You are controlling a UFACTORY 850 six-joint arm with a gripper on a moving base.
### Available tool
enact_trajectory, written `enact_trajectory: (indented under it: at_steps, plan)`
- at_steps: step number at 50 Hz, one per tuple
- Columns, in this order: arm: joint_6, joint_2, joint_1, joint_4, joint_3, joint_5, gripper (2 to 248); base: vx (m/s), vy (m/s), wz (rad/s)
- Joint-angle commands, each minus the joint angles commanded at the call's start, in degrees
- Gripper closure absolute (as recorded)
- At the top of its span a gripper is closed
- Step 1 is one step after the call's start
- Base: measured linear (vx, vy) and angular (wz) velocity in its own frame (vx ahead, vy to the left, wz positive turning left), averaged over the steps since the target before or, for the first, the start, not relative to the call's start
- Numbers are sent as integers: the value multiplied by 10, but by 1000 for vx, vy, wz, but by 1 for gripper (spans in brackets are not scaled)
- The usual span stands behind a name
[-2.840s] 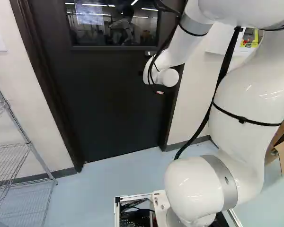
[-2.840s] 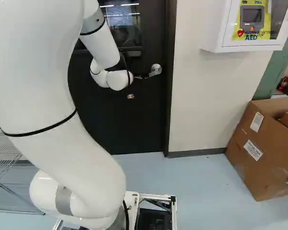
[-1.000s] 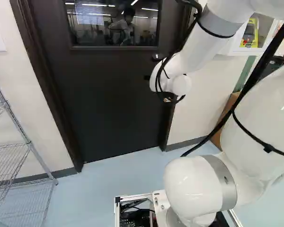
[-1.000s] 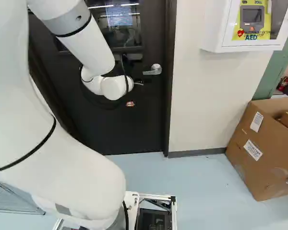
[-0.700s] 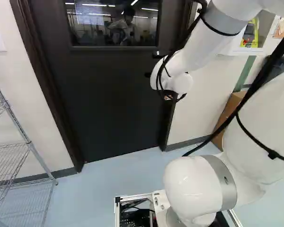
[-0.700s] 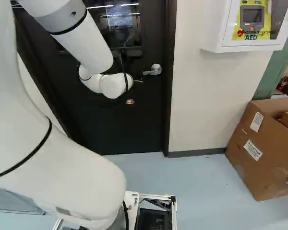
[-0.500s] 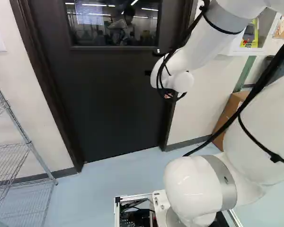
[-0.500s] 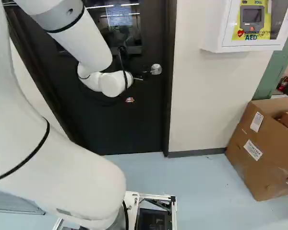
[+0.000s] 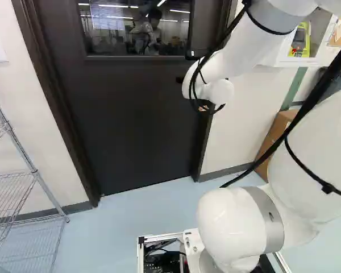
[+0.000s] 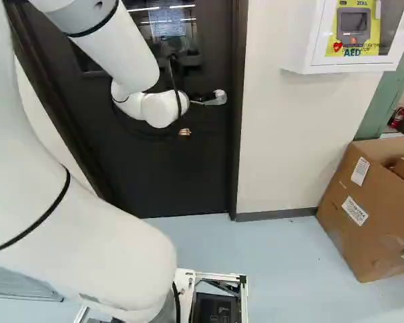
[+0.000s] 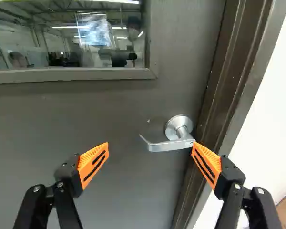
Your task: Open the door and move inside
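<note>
Rises from a white-framed base (image 10: 244,299), in both base views, as a bent white arm (image 10: 121,54). Looks out over pale blue floor (image 9: 131,227), past a wire rack (image 9: 38,177) at the left of the left base view and an open cardboard box (image 10: 357,215) at the right of the right one. Carries a claw (image 10: 203,96) beyond the wrist, mostly hidden there; in the wrist view, shows both fingers spread wide. Has the silver lever handle (image 11: 167,145) just ahead, free end toward the middle of the gap, with one orange pad (image 11: 200,155) overlapping its pivot end; cannot tell about touching. Then comes to the dark door (image 9: 131,114), shut in its frame (image 10: 238,134), with a window (image 9: 136,28) above the handle. Beside it, on pale wall (image 10: 289,148), meets a white cabinet (image 10: 353,66) holding a yellow device (image 10: 357,30). Farthest off, glimpses a red extinguisher (image 10: 398,117).
</note>
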Motion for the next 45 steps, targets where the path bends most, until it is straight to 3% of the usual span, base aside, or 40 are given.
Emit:
enact_trajectory:
  at_steps: [28, 45]
  plan:
    - [0, -66, -8, 0, -62, 0, 3, 0, 0, 0]
    - [0, -111, 3, 0, -88, 0, 3, 0, 0, 0]
